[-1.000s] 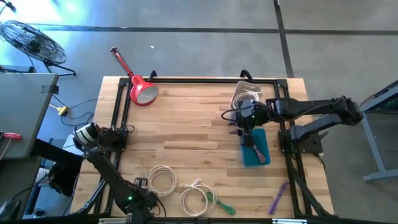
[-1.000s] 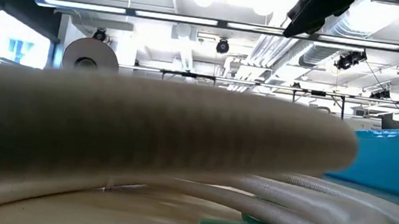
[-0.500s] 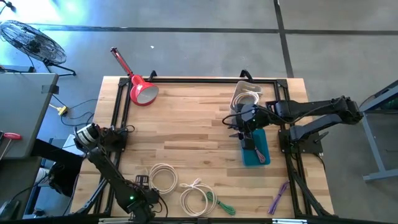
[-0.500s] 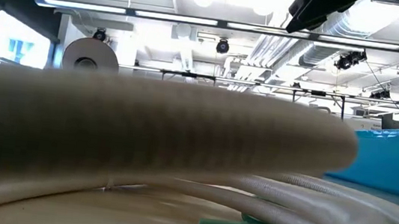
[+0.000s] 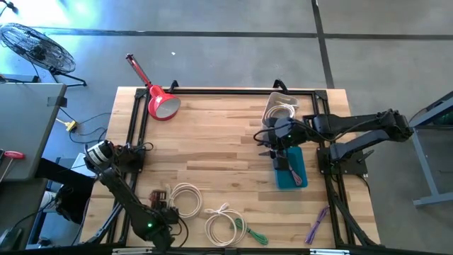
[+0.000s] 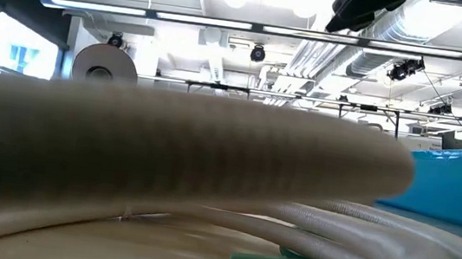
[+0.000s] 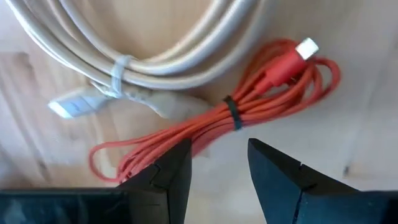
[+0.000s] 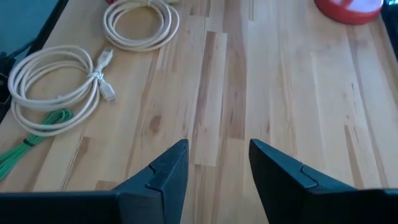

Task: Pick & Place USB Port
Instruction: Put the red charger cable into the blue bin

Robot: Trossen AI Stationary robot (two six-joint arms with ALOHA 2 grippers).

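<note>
Two end effectors, one mover: my left end effector [image 5: 160, 200] has slid away from the counter's front edge, fingers spread above the bundled orange USB cable [image 7: 249, 106], nothing pinched yet; my right end effector [image 5: 272, 150] hangs spread beside the blue plastic bin [image 5: 297, 170]

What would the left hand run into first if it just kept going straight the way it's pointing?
Most likely the bundled red cable: the left hand is open and points down at it, with bare table beneath. The white coiled cable lies just beyond it. Depth is hard to judge.
</note>
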